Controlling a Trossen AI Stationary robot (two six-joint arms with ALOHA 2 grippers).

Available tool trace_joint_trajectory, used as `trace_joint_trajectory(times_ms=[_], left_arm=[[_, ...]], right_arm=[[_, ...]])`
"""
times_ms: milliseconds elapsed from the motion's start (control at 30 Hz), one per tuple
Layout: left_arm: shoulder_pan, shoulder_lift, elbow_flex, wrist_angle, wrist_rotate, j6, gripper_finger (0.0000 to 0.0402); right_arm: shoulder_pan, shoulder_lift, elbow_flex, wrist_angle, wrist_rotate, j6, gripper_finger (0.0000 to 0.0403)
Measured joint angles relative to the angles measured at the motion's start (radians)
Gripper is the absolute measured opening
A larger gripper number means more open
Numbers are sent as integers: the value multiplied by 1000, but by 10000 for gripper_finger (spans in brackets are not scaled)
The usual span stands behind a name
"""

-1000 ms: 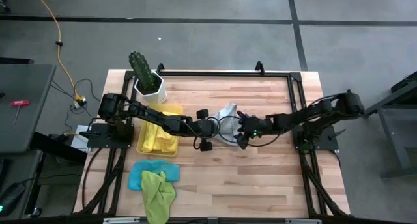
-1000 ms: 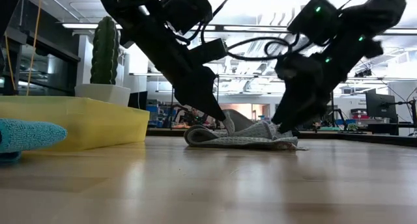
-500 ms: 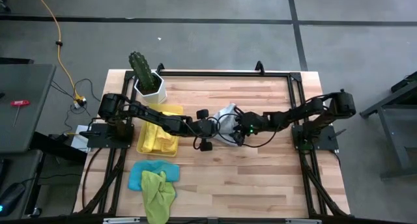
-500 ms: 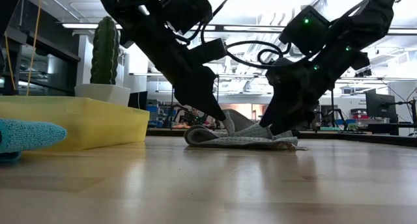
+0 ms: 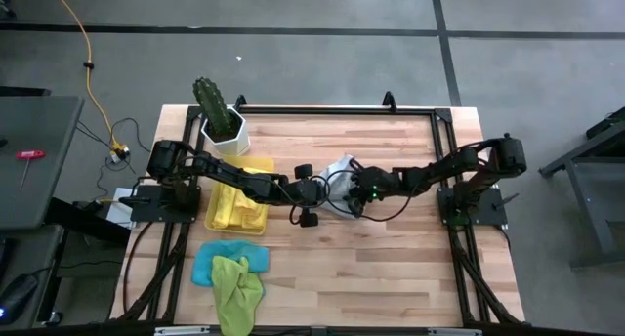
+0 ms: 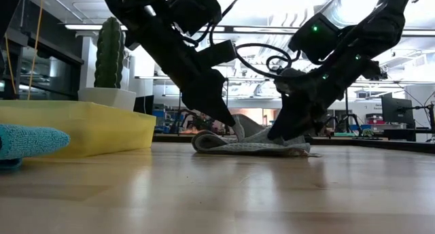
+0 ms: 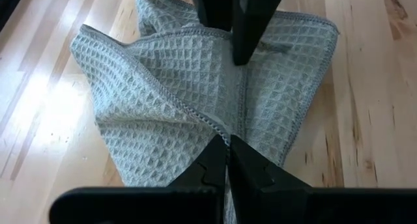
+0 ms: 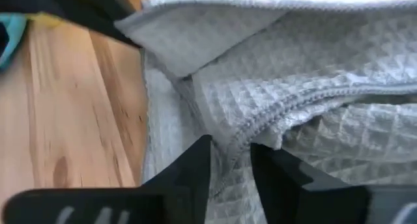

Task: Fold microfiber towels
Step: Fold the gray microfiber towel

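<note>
A grey waffle-weave towel (image 5: 340, 180) lies crumpled in folds at the table's middle, its underside on the wood. My left gripper (image 5: 329, 190) reaches in from the left and is shut on the towel's left part (image 7: 169, 87). My right gripper (image 5: 354, 201) comes in from the right, slanting down, and its fingers close on the towel's right part (image 8: 313, 87). In the low view both grippers, the left (image 6: 234, 128) and the right (image 6: 279, 133), stand down on the towel (image 6: 251, 145). My left gripper pinches a hemmed edge (image 7: 207, 122) of the grey towel between its two fingers, slanting down from the table's left. The towel rests slack on the table around the fingers. One layer or several, I cannot tell. My right gripper has a raised hemmed fold (image 8: 255, 127) of the grey towel between its two fingers (image 8: 195, 162), slanting down from the table's right. More than one layer is bunched there. The towel lies on the table, slack.
A yellow tray (image 5: 256, 167) with yellow cloths stands left of the arms. A blue towel (image 5: 207, 263) and a green towel (image 5: 237, 289) lie near the front left. A cactus in a white pot (image 5: 223, 121) stands at the back left. A black rail (image 5: 332, 111) frames the table.
My right gripper has moved toward the table's left and down onto the right part of the grey towel, and its fingers have drawn together on a fold there. The towel's body stays where it was.
</note>
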Motion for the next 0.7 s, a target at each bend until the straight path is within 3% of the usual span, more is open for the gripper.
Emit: trace_joint_trajectory(times_ms=[200, 367, 533, 700], left_arm=[[0, 0, 0, 0, -37, 0, 0], [0, -19, 0, -25, -64, 1, 0], [0, -154, 0, -142, -130, -1, 0], [12, -362, 10, -146, -186, 48, 0]], right_arm=[[0, 0, 0, -1, -85, -53, 17], [0, -59, 0, -38, -86, -99, 10], [25, -255, 0, -195, 31, -150, 3], [43, -487, 31, -388, 190, -215, 1]])
